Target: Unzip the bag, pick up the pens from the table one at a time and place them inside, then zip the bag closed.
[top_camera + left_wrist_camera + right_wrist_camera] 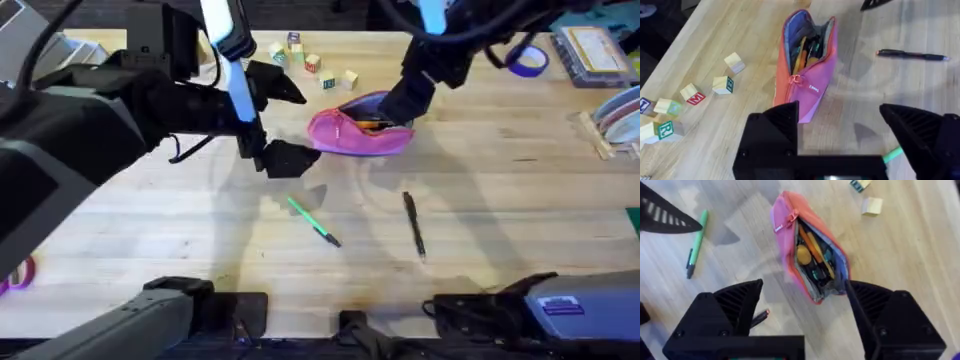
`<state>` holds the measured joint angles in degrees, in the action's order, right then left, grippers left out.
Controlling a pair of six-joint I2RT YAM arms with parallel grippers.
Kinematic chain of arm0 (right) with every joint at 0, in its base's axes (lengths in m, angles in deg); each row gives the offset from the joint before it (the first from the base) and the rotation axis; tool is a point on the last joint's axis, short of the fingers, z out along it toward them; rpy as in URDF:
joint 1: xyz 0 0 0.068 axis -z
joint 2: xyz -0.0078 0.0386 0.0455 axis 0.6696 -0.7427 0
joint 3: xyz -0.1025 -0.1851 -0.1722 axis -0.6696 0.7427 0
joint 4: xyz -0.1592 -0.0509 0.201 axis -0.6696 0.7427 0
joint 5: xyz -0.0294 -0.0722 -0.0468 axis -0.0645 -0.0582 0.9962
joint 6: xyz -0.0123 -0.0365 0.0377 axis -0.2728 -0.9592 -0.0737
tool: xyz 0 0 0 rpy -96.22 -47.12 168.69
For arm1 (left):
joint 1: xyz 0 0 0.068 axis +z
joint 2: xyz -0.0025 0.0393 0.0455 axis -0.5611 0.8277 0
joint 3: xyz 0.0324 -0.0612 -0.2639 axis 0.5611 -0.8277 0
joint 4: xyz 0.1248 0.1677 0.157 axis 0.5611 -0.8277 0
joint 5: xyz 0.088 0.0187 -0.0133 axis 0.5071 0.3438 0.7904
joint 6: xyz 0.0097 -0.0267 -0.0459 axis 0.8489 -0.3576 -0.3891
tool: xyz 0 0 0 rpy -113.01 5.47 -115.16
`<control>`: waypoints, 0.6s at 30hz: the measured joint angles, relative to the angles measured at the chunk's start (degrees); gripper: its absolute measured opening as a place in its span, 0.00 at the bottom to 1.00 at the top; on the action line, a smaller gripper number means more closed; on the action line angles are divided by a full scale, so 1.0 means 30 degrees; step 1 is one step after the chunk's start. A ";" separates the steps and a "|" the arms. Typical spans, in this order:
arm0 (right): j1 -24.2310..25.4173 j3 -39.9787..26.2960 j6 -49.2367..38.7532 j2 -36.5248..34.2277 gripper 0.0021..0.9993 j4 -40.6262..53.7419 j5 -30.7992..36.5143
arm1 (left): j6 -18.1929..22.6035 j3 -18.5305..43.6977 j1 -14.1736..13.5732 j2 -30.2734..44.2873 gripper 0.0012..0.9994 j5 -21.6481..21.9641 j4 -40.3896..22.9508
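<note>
Currently the wood-plank surface (520, 200) carries the unzipped pink bag (360, 135), 1 green pen (314, 221), 1 black pen (414, 226), and letter blocks (312, 62) beyond. Both the left claw (272, 125) and the right claw (805, 300) are spread, empty.

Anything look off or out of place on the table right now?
Nothing damaged or spilled. The pink fabric pouch lies unzipped with pens already inside, while the green pen and black pen lie loose on the wooden table. Wooden letter blocks sit scattered behind the pouch.
</note>
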<state>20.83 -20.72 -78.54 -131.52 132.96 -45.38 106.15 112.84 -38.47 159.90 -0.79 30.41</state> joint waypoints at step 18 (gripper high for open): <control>0.0000 0.2511 0.2463 0.5775 1.00 -0.1355 0.0007 | 0.0000 0.0000 0.0000 -0.0002 0.99 0.0000 0.0051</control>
<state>20.83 -13.19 -71.15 -114.20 128.89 -45.35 106.15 112.84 -38.47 159.90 -0.79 30.56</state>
